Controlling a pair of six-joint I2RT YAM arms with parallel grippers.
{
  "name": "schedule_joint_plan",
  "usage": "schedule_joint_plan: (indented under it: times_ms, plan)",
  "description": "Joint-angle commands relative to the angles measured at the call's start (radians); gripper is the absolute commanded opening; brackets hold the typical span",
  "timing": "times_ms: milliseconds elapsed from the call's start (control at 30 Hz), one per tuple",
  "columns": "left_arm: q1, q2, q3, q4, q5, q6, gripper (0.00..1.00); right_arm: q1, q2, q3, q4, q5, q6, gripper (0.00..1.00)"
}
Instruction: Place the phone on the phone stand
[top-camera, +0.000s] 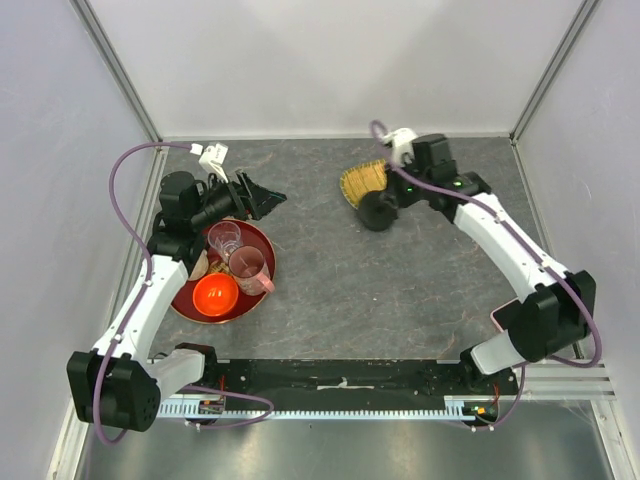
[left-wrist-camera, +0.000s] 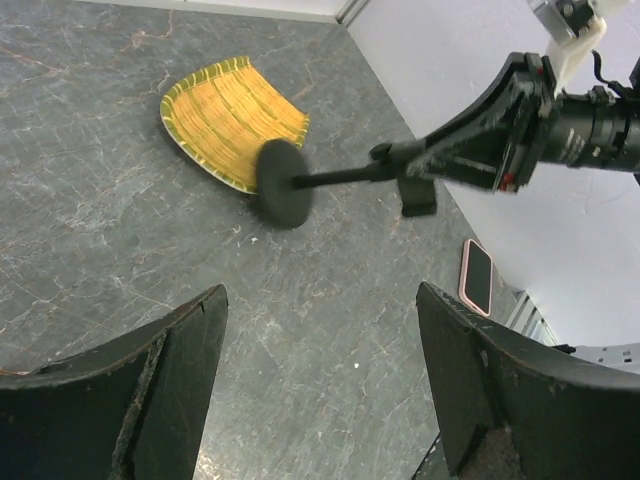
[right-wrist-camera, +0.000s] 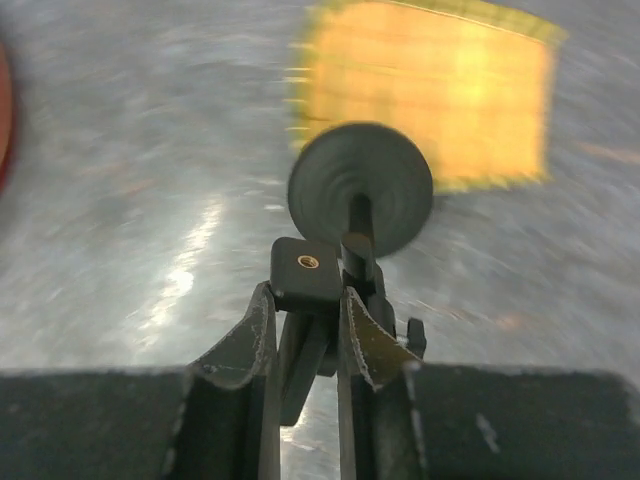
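Note:
The phone stand (top-camera: 378, 210) is black, with a round disc base (left-wrist-camera: 283, 183) and a thin arm. My right gripper (top-camera: 397, 196) is shut on its cradle block (right-wrist-camera: 308, 268) and holds it tilted on its side above the table, the disc (right-wrist-camera: 360, 188) pointing away from the fingers, next to a yellow woven plate. The phone (left-wrist-camera: 477, 276), black screen with a pink edge, lies flat near the right arm's base; in the top view only its pink edge (top-camera: 497, 316) shows. My left gripper (top-camera: 266, 197) is open and empty above the far left of the table (left-wrist-camera: 320, 295).
A yellow woven plate (top-camera: 360, 180) lies at the back centre, just behind the stand (left-wrist-camera: 232, 120). A red tray (top-camera: 180, 300) at the left holds a clear glass (top-camera: 224, 238), a pink cup (top-camera: 250, 268) and an orange bowl (top-camera: 215, 294). Walls enclose the table.

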Motion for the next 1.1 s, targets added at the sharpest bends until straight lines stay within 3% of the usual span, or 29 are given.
schedule_joint_plan:
  times_ms: [0, 167, 433, 833, 1067]
  plan:
    - [-0.004, -0.004, 0.007, 0.038, 0.045, -0.027, 0.82, 0.159, 0.065, 0.16, -0.153, -0.268, -0.231, 0.0]
    - [-0.016, -0.007, 0.006, 0.007, -0.005, 0.017, 0.82, 0.329, 0.188, 0.226, -0.312, -0.345, -0.415, 0.0]
    - [-0.034, 0.018, 0.013, 0.013, 0.022, 0.004, 0.82, 0.394, 0.224, 0.263, -0.458, -0.296, -0.572, 0.0]
    - [-0.034, 0.041, 0.016, 0.013, 0.045, -0.007, 0.82, 0.516, 0.205, 0.381, -0.587, -0.126, -0.503, 0.0]
    - [-0.034, 0.038, 0.015, 0.027, 0.068, -0.025, 0.82, 0.536, 0.214, 0.376, -0.566, -0.112, -0.525, 0.0]
